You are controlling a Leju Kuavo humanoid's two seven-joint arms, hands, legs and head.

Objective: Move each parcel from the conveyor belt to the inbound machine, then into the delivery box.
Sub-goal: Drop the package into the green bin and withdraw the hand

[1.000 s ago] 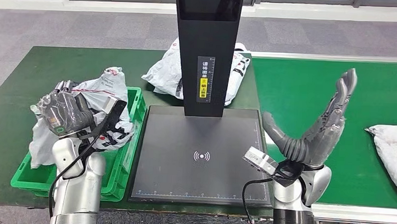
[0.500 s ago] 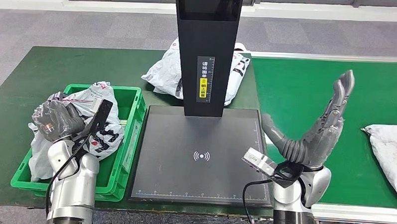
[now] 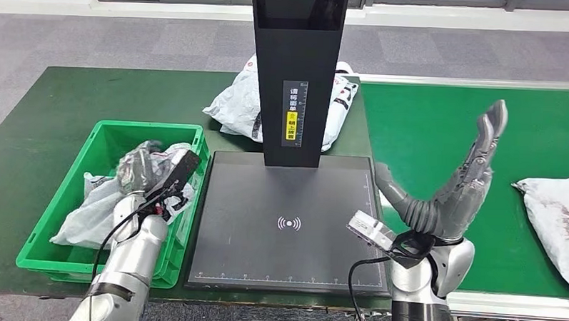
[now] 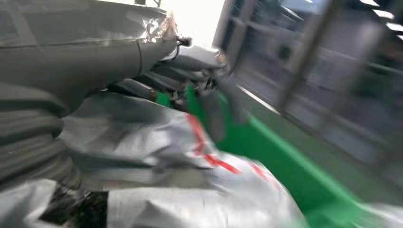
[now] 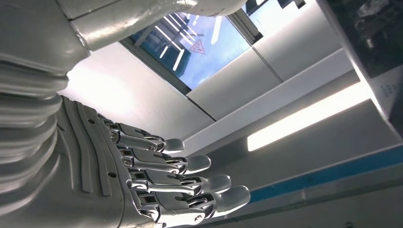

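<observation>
The left hand (image 3: 140,171) is down inside the green box (image 3: 72,196), its fingers opening to let go of the grey parcel (image 3: 94,211) that lies in the box, so the drop-off looks nearly done; the scanner plate (image 3: 288,225) beside it is bare, ready for the next bag; the right hand (image 3: 456,188) stands open and empty, fingers spread upward, at the edge of the belt (image 3: 440,123), likely waiting for the parcel on the belt (image 3: 558,220) to come within reach; another bag (image 3: 241,102) lies on the desk (image 3: 48,102) behind the scanner post.
</observation>
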